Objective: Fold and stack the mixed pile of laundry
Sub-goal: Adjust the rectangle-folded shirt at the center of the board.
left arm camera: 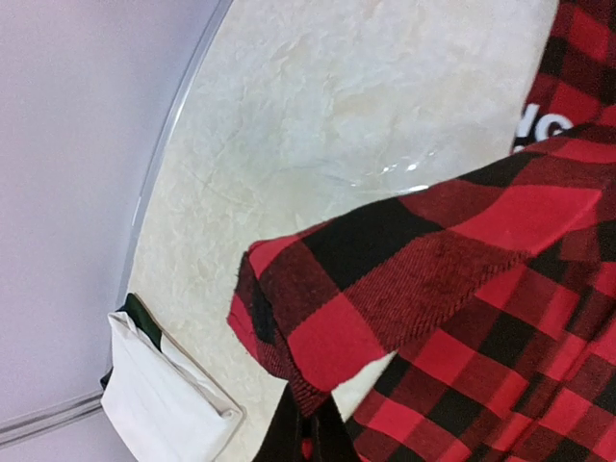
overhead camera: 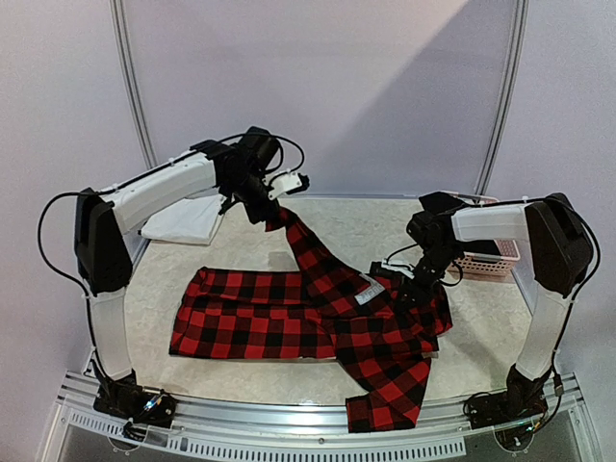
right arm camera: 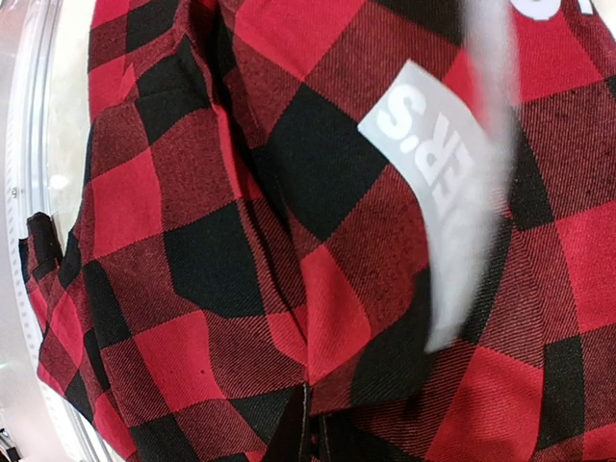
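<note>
From above, the large red-and-black checked flannel shirt (overhead camera: 279, 322) lay spread across the pale marbled table (overhead camera: 366, 226). One sleeve was raised toward the back, where the left gripper (overhead camera: 258, 210) was pinched shut on it. The right gripper (overhead camera: 421, 291) was clamped on the shirt's bunched right side, near the small pink perforated plastic basket (overhead camera: 489, 262). A folded white cloth (overhead camera: 183, 221) sat at the back left.

The left wrist view showed the sleeve cuff (left arm camera: 289, 327) draped from the closed left gripper (left arm camera: 308, 433), with the folded white cloth (left arm camera: 159, 404) below on a dark green piece (left arm camera: 135, 308).

In the right wrist view, flannel filled the frame around a white printed label (right arm camera: 438, 144), and the right gripper (right arm camera: 310, 433) was nipped on a fold.

Both holds looked thin. A quick pull could slip the cuff free, or drag the bunched body askew and spoil the fold.
</note>
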